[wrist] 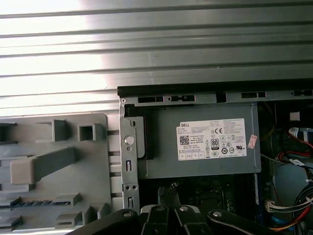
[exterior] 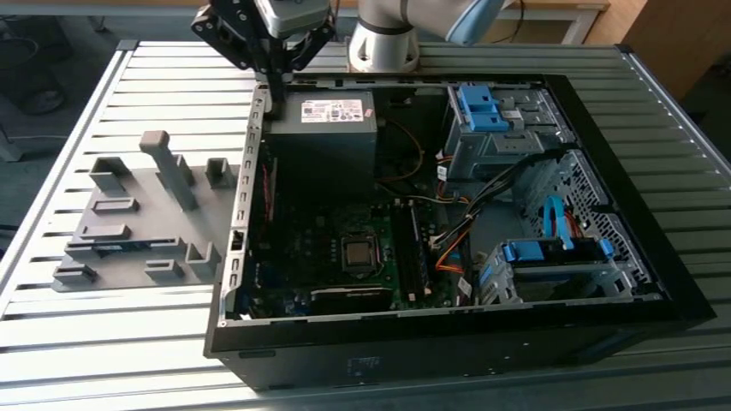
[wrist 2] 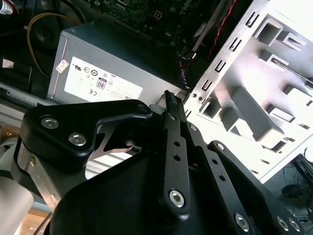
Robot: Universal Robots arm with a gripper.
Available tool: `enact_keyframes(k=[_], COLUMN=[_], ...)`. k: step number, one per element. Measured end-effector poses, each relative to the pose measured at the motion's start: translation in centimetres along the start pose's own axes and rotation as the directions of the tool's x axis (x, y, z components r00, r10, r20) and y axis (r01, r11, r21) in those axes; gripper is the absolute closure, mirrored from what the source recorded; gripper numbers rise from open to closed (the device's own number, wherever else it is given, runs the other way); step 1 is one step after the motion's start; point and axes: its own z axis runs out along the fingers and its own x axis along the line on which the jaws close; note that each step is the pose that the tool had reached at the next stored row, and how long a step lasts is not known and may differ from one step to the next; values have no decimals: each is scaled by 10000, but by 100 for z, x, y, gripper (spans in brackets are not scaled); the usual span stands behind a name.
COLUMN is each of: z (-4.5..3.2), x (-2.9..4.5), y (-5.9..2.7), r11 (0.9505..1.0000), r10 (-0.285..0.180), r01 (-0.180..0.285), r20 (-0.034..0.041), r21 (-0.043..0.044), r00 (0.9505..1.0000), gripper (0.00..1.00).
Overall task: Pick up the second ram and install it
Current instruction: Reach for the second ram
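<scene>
Tabletop of pale ribbed metal slats [exterior: 137, 360] filling the exterior view, sunlit, with grey floor [exterior: 23, 163] past its edge on the exterior view's left and a brown wooden panel [exterior: 674, 38] behind the far corner on the exterior view's right. Open on the slats, a black desktop computer case [exterior: 457, 351], holding a grey boxy power supply with a white label [exterior: 325, 128], a dark green motherboard [exterior: 331, 257] and grey drive cages with blue plastic latches [exterior: 502, 141]. Just beside the case on the exterior view's left, a grey plastic fixture tray with raised blocks [exterior: 149, 214]. Lying in one of its slots, the slim blue-green strip of the second ram [exterior: 109, 247]. At the table's far edge, a pale robot arm base [exterior: 383, 43]. Hanging above the case wall by the power supply, well apart from the ram, the black gripper [exterior: 274, 79], claw drawn narrow to a point with nothing in it.

Second wrist view: gripper [wrist 2: 171, 99] in the foreground, fingers [wrist 2: 175, 147] pressed together and empty. Behind them, the power supply [wrist 2: 107, 63] and the brightly lit fixture tray [wrist 2: 254, 103].

First wrist view: bright slats [wrist: 146, 49], case rim [wrist: 215, 90], labelled power supply [wrist: 195, 142], and the fixture tray [wrist: 63, 161] with the second ram [wrist: 34, 201] flat in a slot. Gripper [wrist: 166, 194] tips closed, near the power supply's edge.
</scene>
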Motion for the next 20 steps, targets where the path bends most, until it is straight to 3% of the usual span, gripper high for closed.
enact_keyframes(k=[20], z=[11], x=[113], y=[-9], r11=[10000], r10=[0], r01=[0], r20=[-8], r21=[1], r00=[10000], gripper=[89])
